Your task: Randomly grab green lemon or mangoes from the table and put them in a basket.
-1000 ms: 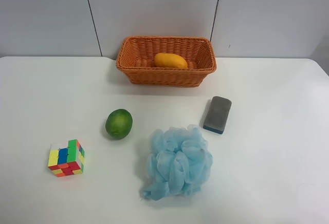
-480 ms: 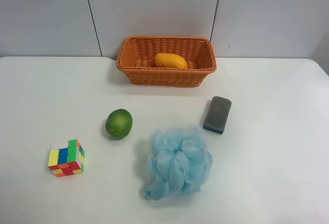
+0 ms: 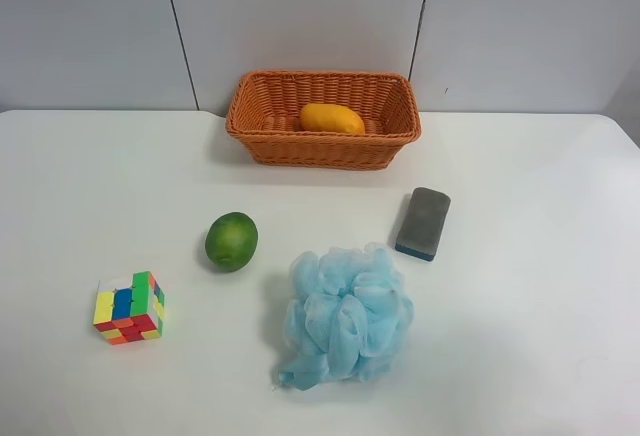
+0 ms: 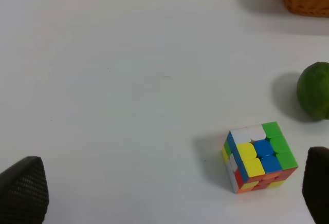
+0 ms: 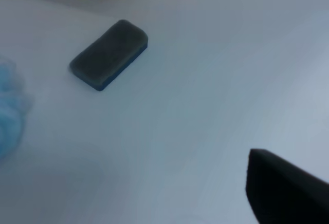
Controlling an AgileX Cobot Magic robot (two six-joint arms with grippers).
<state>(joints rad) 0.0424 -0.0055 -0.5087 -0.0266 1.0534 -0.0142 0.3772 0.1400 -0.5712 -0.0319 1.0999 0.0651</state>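
— Exterior high view: table (image 3: 80, 176), basket (image 3: 262, 141) with the mango (image 3: 332, 118) inside, green lemon (image 3: 231, 240) lying loose. Risk?
— Grabbing the puzzle cube (image 4: 258, 156) instead; it sits beside the lemon.
— And the left gripper (image 4: 164, 193)?
— Spread wide, empty, well short of the lemon. Right gripper: open, empty too.

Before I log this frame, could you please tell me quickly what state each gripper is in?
Left gripper: open, holding nothing.
Right gripper: only one dark finger shows; open, holding nothing.
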